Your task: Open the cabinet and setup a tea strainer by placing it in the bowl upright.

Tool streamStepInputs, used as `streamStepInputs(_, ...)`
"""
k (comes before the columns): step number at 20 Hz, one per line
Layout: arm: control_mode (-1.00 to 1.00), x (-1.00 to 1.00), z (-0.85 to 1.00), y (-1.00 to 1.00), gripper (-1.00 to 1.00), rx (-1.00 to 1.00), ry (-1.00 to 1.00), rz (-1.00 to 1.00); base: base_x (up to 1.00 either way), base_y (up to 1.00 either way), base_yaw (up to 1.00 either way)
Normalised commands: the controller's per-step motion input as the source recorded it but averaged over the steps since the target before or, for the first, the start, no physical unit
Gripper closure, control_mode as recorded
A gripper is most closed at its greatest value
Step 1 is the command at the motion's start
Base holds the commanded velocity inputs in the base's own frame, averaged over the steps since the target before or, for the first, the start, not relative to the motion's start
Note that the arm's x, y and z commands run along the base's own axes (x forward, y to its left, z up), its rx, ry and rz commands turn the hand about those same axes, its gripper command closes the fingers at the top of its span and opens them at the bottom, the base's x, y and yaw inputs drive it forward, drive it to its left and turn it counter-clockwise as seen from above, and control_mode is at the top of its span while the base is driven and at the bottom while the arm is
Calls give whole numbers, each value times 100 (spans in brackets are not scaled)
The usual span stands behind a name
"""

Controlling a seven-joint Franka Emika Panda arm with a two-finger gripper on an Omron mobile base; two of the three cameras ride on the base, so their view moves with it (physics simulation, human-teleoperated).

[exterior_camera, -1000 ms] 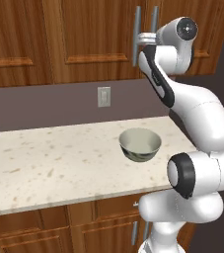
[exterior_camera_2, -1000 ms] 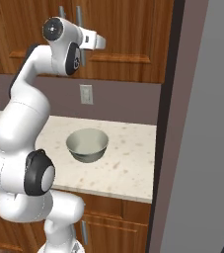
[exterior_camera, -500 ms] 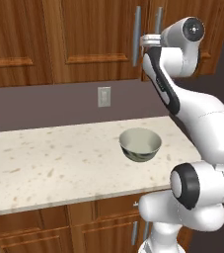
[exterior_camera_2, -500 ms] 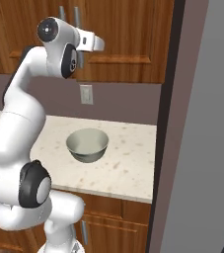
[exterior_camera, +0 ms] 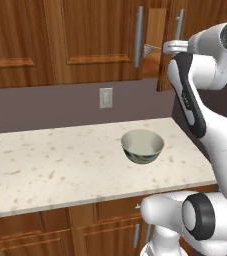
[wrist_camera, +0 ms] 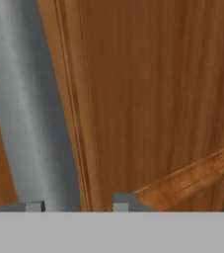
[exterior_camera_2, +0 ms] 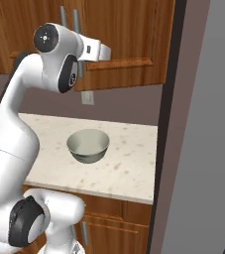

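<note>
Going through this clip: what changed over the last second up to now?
The arm pulled back to its right and the cabinet's right door swung ajar, its handle by the gripper. Whether the jaws clamp the handle is unclear. The gap now reveals the tea strainer inside. The left door, the bowl on the counter and the base stayed put.

Your arm stands tall, elbow low, wrist level with the cabinet (exterior_camera: 100,40) handles. The tool (wrist_camera: 79,206) sits right at the door, its tips parted either side of the door handle.
</note>
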Motion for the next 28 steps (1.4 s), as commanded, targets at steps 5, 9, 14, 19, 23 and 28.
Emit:
streamStepInputs(5,-100,-100,9,-68,100,2,2,0,0,0,0)
streamStepInputs(9,-100,-96,16,-51,100,0,6,0,0,0,0)
streamStepInputs(14,-100,-63,1,-25,100,-3,7,-7,0,0,0)
streamStepInputs(19,-100,-36,2,17,-100,-7,2,-9,0,0,0)
streamStepInputs(23,-100,-20,22,67,-100,-22,1,-12,0,0,0)
streamStepInputs(28,-100,0,9,82,-100,-31,35,-2,0,0,0)
